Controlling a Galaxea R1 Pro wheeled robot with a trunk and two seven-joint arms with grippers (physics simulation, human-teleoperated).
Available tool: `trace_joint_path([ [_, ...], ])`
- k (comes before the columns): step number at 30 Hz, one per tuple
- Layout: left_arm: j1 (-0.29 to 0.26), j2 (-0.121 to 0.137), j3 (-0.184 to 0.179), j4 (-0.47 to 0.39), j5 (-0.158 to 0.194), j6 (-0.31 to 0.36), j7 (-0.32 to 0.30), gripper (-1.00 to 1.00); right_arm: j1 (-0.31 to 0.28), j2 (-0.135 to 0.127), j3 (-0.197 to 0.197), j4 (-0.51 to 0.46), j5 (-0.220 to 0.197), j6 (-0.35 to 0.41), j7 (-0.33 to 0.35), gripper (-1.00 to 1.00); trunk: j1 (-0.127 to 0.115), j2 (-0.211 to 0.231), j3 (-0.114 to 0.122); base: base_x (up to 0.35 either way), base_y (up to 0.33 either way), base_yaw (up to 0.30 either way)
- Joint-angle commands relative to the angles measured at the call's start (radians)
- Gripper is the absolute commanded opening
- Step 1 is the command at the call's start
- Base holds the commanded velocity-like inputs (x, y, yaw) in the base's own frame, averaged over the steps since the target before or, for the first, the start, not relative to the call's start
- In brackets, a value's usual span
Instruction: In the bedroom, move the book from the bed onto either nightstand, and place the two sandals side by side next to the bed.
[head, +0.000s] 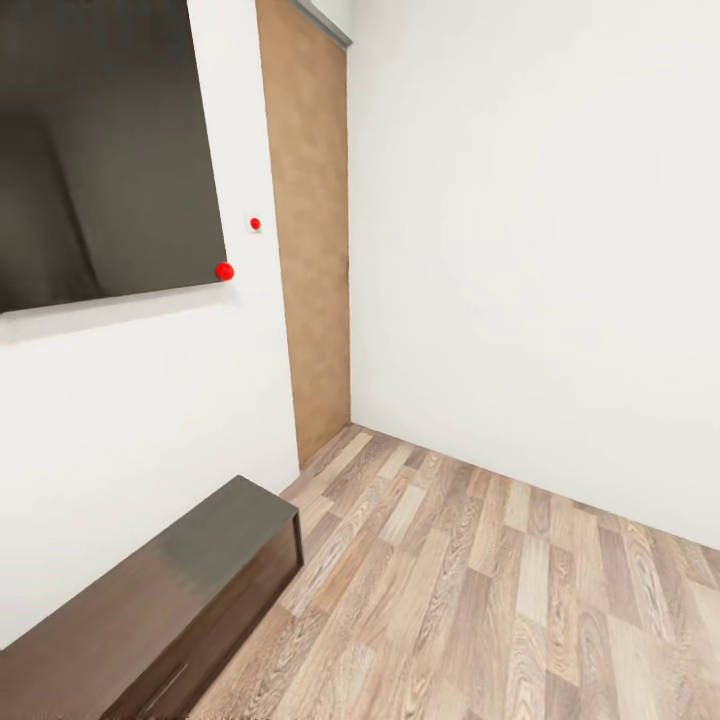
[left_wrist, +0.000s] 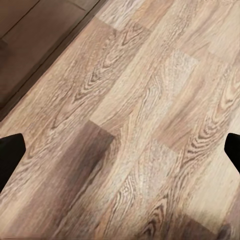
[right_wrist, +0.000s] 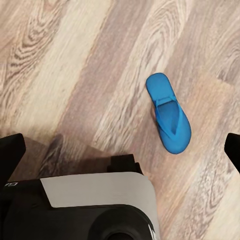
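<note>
One bright blue sandal (right_wrist: 169, 113) lies flat on the wood-plank floor (right_wrist: 75, 65), sole down, strap up. My right gripper (right_wrist: 122, 150) hangs above the floor beside it, open, its black fingertips (right_wrist: 12, 150) at the frame edges with nothing between them. The sandal lies apart from the fingers, toward one side. My left gripper (left_wrist: 121, 152) is open too, over bare floor planks (left_wrist: 130, 100), with its fingertips (left_wrist: 10, 155) wide apart. The book, the bed and the nightstand are out of view.
A long low dark TV cabinet (head: 150, 610) stands against the white wall at the left; its edge (left_wrist: 35, 35) is near my left gripper. Above it hangs a dark screen (head: 100, 150). A brown door (head: 310, 250) sits in the corner. My own base (right_wrist: 95, 205) shows under the right wrist.
</note>
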Motion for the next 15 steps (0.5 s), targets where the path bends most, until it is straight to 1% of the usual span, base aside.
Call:
trace_joint_path([
  [1,-0.001,-0.001,0.002,0.001,0.003,-0.003,0.000,1.00,0.000,0.000,-0.003,0.000,-0.001,-0.003,0.000,1.00,0.000,0.000,-0.001,0.000,0.000,0.203],
  [4,-0.001,-0.001,0.002,0.001,0.003,-0.003,0.000,1.00,0.000,0.000,-0.003,-0.001,-0.001,-0.003,0.000,1.00,0.000,0.000,-0.001,0.000,0.000,0.175],
  [7,-0.001,-0.001,0.002,0.001,0.003,-0.003,0.000,1.00,0.000,0.000,-0.003,-0.001,-0.001,-0.003,0.000,1.00,0.000,0.000,-0.001,0.000,0.000,0.103],
  [15,-0.001,-0.001,0.002,0.001,0.003,-0.003,0.000,1.00,0.000,0.000,-0.003,-0.001,-0.001,-0.003,0.000,1.00,0.000,0.000,-0.001,0.000,0.000,0.020],
])
